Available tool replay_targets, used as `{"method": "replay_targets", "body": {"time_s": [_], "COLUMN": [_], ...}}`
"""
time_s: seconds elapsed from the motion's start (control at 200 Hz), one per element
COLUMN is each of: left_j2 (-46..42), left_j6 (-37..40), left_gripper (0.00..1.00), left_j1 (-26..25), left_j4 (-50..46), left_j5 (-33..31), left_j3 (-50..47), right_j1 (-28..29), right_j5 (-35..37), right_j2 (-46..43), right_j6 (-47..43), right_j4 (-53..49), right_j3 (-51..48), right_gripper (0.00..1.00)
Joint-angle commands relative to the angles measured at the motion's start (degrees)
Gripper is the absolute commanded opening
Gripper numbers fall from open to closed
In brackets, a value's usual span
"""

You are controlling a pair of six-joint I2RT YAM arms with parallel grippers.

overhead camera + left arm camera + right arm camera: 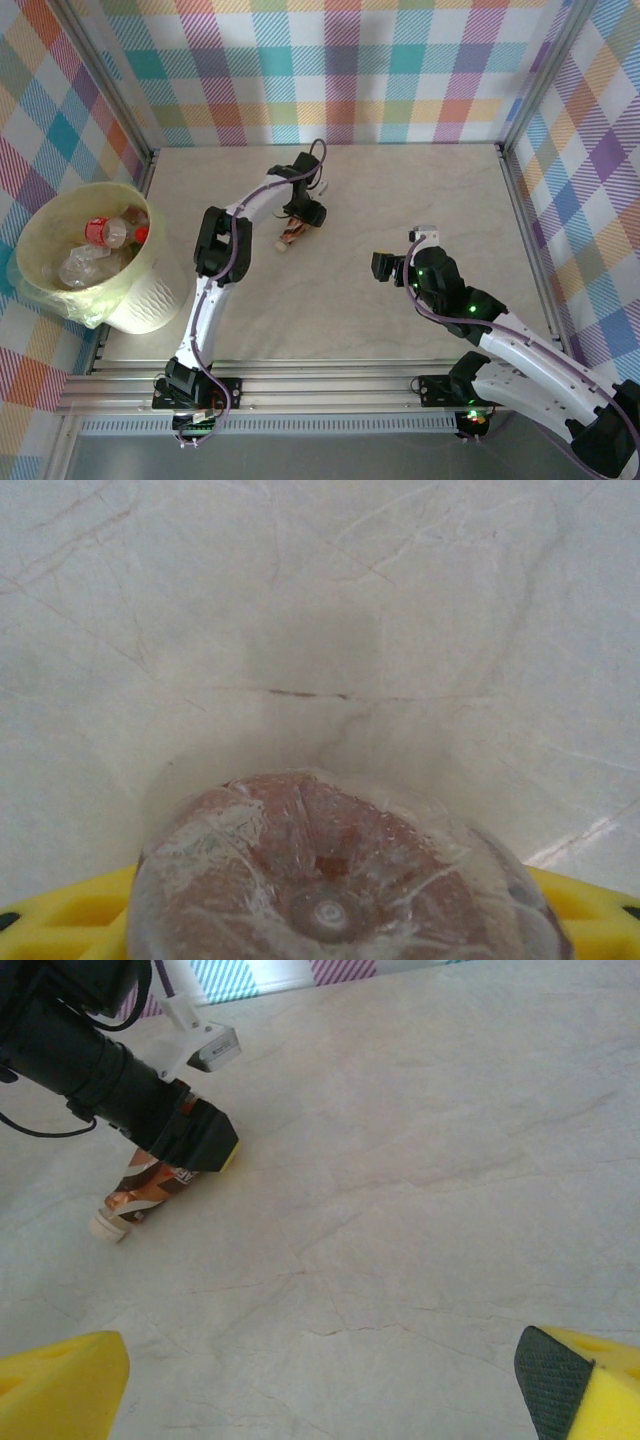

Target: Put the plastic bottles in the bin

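Observation:
A crushed clear plastic bottle (289, 237) with a brown label and a white cap lies on the pale table, mid-back. My left gripper (303, 214) is down over it. In the left wrist view the bottle's base (330, 880) sits between my yellow fingers (60, 920), which are still closing on it. From the right wrist view the same bottle (140, 1195) pokes out under the left gripper (195, 1145). My right gripper (385, 268) hovers open over bare table at centre right, its yellow fingertips (60, 1385) wide apart. The bin (35, 225) stands far left with several bottles (100, 240) inside.
The metal frame posts (510, 150) and checked cloth walls (340, 60) close in the table on three sides. An aluminium rail (320, 385) runs along the near edge by the arm bases. Bare tabletop (330, 320) lies between the two arms.

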Motion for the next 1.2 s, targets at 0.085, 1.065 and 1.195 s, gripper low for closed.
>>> {"method": "replay_targets", "body": {"time_s": [0.085, 1.065, 1.195], "left_j2": [-8.69, -67.82, -72.44], "left_j6": [-2.9, -12.9, -8.9], "left_gripper": [0.56, 0.56, 0.55], "left_j1": [-0.06, 0.4, 0.54], "left_j4": [6.66, 21.08, 12.74], "left_j5": [1.75, -8.52, -15.05], "left_j3": [-7.28, -35.35, -27.94], "right_j1": [-0.04, -0.11, -0.09], "right_j5": [-3.97, -18.25, -18.12], "right_j2": [0.19, 4.05, 6.12], "right_j6": [0.32, -4.1, -4.1], "right_j4": [2.96, 13.05, 14.86], "right_j3": [0.19, 1.72, 2.37], "right_gripper": [1.0, 1.0, 1.0]}}
